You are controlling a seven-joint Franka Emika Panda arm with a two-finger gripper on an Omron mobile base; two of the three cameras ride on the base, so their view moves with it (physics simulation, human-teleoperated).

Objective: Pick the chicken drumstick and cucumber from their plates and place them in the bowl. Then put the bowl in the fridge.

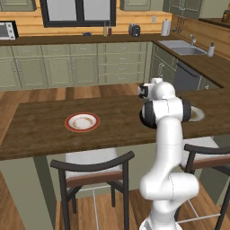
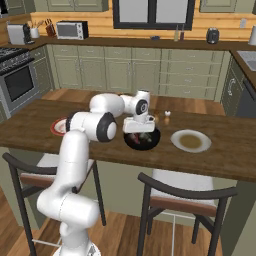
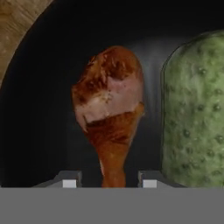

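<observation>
The black bowl [image 2: 142, 140] sits on the wooden island between the two plates, and my gripper [image 2: 143, 131] hangs straight down into it. In the hand view the reddish-brown chicken drumstick [image 3: 111, 105] lies on the bowl's dark floor [image 3: 39, 109], with the pale green cucumber [image 3: 194, 113] beside it on the right. My gripper [image 3: 109, 181] is open. Its fingertips [image 3: 70, 180] stand apart on either side of the drumstick's thin bone end, with a gap on each side. The red-rimmed plate [image 1: 82, 121] and the cream plate [image 2: 190, 141] hold only smears. The fridge is out of view.
Two dark-framed stools [image 2: 185, 200] [image 1: 92, 168] stand against the island's near edge. A small pale object [image 2: 167, 114] rests on the island just behind the bowl. Green cabinets, an oven [image 2: 17, 82] and a sink [image 1: 182, 47] line the far walls.
</observation>
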